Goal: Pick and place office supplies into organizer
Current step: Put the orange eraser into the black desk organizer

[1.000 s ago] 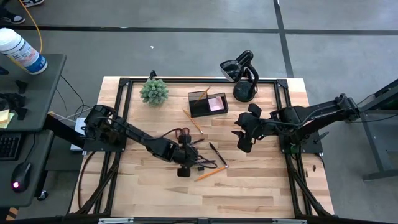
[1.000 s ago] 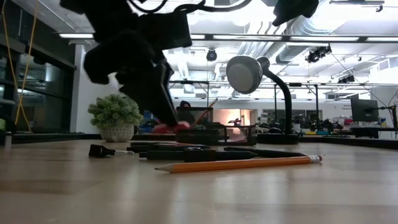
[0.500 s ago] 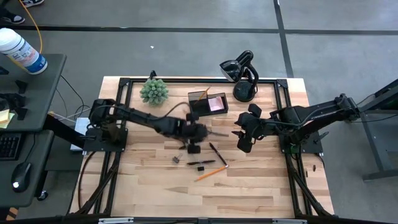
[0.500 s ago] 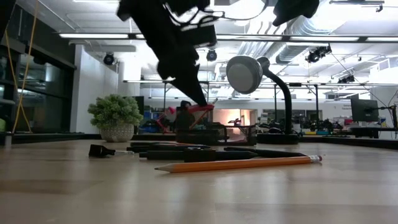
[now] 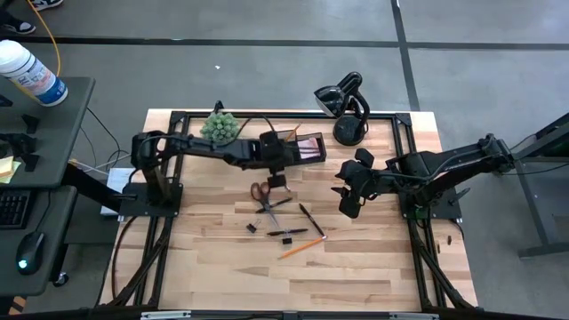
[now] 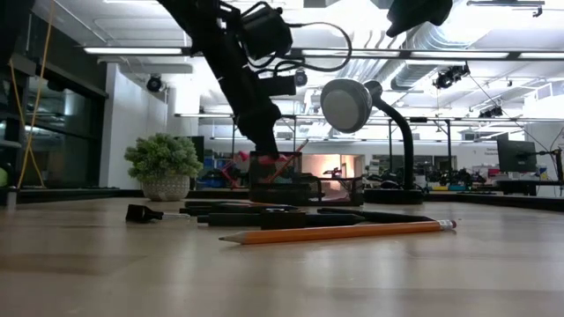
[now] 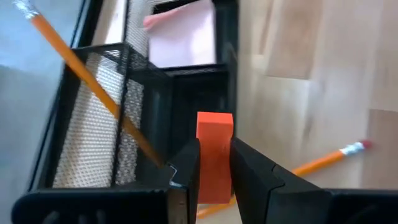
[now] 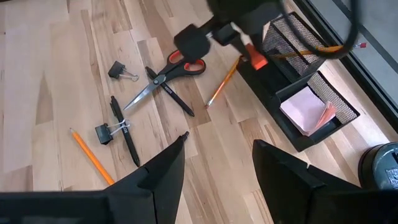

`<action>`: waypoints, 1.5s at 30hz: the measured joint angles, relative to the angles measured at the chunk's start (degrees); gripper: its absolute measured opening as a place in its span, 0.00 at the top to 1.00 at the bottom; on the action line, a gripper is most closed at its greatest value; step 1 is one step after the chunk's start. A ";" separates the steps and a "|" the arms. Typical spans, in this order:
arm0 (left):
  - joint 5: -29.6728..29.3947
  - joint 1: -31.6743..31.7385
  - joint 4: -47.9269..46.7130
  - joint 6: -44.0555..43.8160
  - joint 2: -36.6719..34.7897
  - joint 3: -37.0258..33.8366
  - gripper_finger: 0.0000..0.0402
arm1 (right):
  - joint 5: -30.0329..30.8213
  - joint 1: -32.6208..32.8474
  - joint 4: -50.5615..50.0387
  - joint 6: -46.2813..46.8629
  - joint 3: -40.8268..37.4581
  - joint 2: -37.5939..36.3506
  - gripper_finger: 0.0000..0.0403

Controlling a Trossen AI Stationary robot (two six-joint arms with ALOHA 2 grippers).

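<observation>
Left gripper (image 7: 214,168) is clamped on a small orange block (image 7: 214,152), which we see pinched between the two dark fingers (image 7: 252,171) in the left wrist view. In the high view we locate this gripper (image 5: 276,180) at the near wall of the organizer (image 5: 286,161), with the block just in front of that wall. We cannot tell whether the block touches the organizer.

Nearest the table's front edge, we find an orange pencil (image 5: 300,248) lying flat. Just behind it lie a black pen (image 5: 311,220), a second dark pen (image 5: 286,233) and two binder clips (image 8: 122,71). Behind these, the red-handled scissors (image 5: 263,195) rest on the wood with blades closed. A second pencil (image 5: 274,173) lies between the scissors and the organizer.

Farther back, the organizer holds a pink sticky-note pad (image 5: 310,147) in one compartment and a leaning pencil (image 5: 290,135) in its mesh section (image 7: 93,124).

Right gripper (image 5: 348,207) hovers over the table to the right of the loose supplies, fingers (image 8: 283,171) partly open and holding nothing.

At the far edge, we note a green plant (image 5: 220,130) to the left of the organizer and a black lamp (image 5: 347,107) to its right.
</observation>
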 joint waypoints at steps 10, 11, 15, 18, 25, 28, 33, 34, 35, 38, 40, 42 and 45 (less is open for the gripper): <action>1.12 2.69 7.96 5.09 -0.01 0.00 0.84 | 0.02 0.02 0.00 0.00 -0.02 0.00 0.54; 1.13 2.69 8.47 5.19 -0.02 0.00 0.84 | 0.02 0.01 0.00 0.00 0.00 0.00 0.54; 1.08 2.69 9.34 7.52 0.00 0.00 0.84 | 0.04 0.01 0.00 -0.02 -0.02 0.00 0.54; 1.13 2.69 9.62 9.57 0.73 0.02 0.84 | 0.12 0.01 0.02 -0.08 -0.01 0.00 0.54; -0.46 2.58 9.61 9.49 2.70 -0.02 0.84 | 0.15 0.02 0.30 -0.24 -0.02 0.00 0.54; -0.55 2.58 9.29 9.47 3.62 -0.02 0.84 | 0.06 0.02 0.31 -0.24 -0.02 0.00 0.54; -1.92 2.58 9.05 8.40 3.91 -0.02 0.84 | 0.04 0.01 0.41 -0.24 -0.02 0.00 0.54; -2.50 2.58 9.04 8.16 3.91 -0.02 0.84 | 0.04 0.02 0.41 -0.24 -0.02 0.00 0.54; -3.16 2.58 9.03 7.98 3.91 -0.02 0.84 | 0.04 0.02 0.42 -0.24 -0.02 0.00 0.54; -3.96 2.62 9.04 7.94 3.91 -0.02 0.84 | 0.04 0.02 0.42 -0.24 -0.02 0.00 0.54; -4.01 2.62 9.07 7.94 3.91 -0.02 0.84 | 0.04 0.02 0.42 -0.33 -0.02 0.00 0.54; -3.82 2.60 9.05 7.94 3.91 -0.02 0.84 | 0.04 0.01 0.42 -0.44 -0.02 0.00 0.54; -3.58 2.58 9.09 7.94 3.91 -0.02 0.84 | 0.04 0.02 0.42 -0.44 -0.02 0.00 0.54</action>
